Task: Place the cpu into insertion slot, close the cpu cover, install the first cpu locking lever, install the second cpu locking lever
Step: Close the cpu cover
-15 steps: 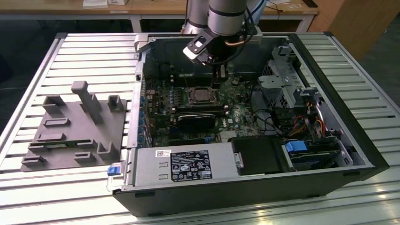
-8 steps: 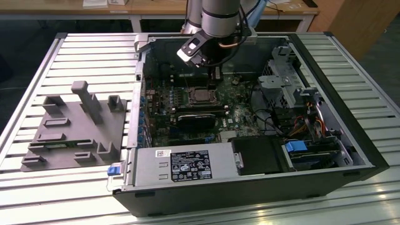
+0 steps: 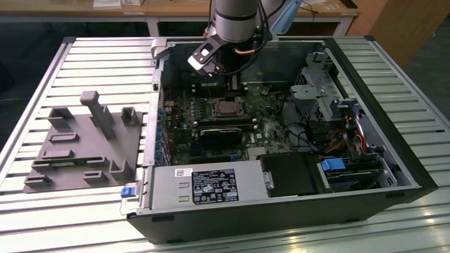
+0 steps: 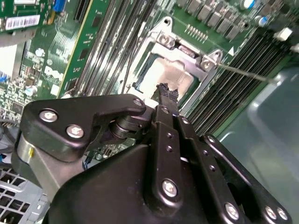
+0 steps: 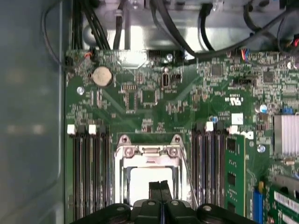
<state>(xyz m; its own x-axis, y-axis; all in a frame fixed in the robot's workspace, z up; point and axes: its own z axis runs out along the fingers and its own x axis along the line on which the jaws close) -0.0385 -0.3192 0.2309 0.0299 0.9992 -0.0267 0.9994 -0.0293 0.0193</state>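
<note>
In the first wrist view the gripper has its two black fingers pressed side by side with only a hairline seam between them, and nothing is seen gripped there. The tips hang just over the cpu, whose pale metal top lies flat in the insertion slot. The cpu cover lies down around the chip, its silver frame bordering it on the visible sides. In the second wrist view a thin locking lever sticks out from the socket's corner across the memory slots.

Beyond the socket, the green board carries a small white label with print too fine to read, then a coin battery, then black cables at the case wall.

In the exterior view the power supply's black label sits nearest the camera, with its text illegible. A grey fixture rests on the slatted table at the exterior view's left.
</note>
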